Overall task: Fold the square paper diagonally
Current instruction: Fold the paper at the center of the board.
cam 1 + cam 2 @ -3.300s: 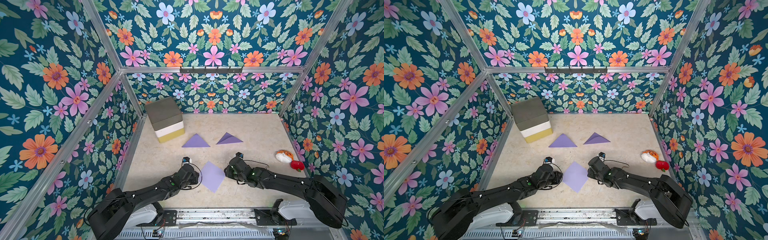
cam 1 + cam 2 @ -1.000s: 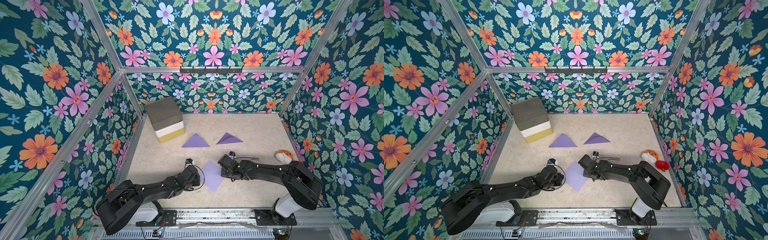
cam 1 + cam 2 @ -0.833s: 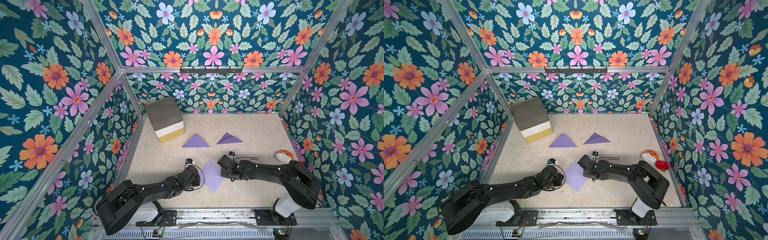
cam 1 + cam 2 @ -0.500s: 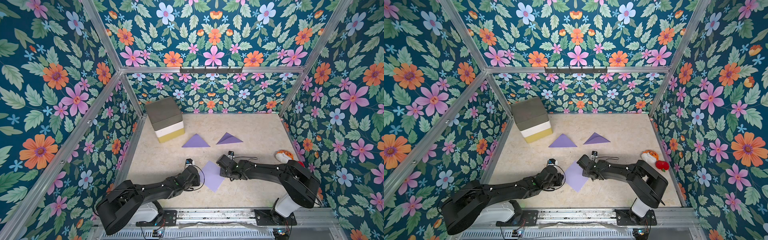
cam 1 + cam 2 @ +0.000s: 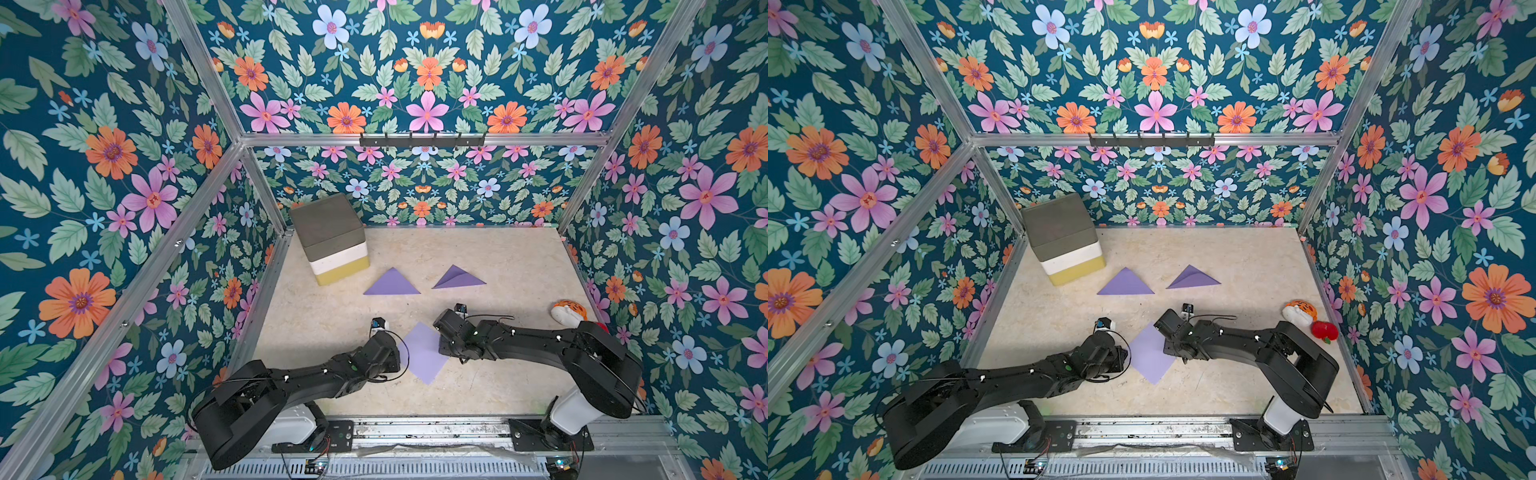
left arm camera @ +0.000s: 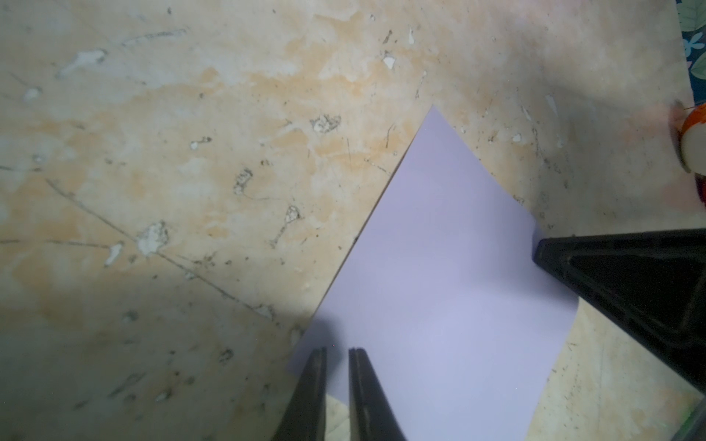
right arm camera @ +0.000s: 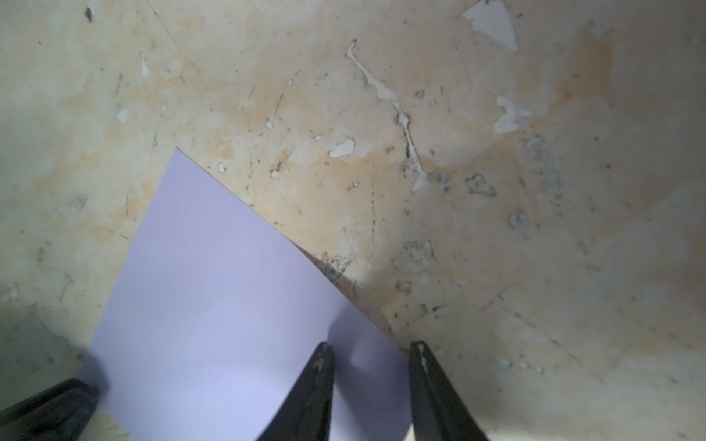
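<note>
The square paper [image 5: 422,353] [image 5: 1152,353] is lilac and lies flat on the beige table near the front, one corner pointing at me. My left gripper [image 5: 397,355] [image 6: 336,349] hangs over its left corner, jaws open by only a narrow slit and nothing between them. My right gripper [image 5: 446,347] [image 7: 372,345] is at the opposite, right corner, open. That corner of the paper [image 7: 214,305] sits between its fingers, with the edge beside it slightly raised. In the left wrist view the paper [image 6: 439,286] runs across to the right gripper's finger [image 6: 611,275].
Two folded lilac triangles [image 5: 392,283] [image 5: 457,279] lie further back. A stacked grey, white and yellow foam block [image 5: 332,237] stands in the back left corner. A plush toy [image 5: 567,311] and a red object [image 5: 1325,330] lie by the right wall. Flowered walls enclose the table.
Over three seconds my right gripper has come in from the right to the paper's right corner. In the last second both arms have hardly moved, and the paper stays flat.
</note>
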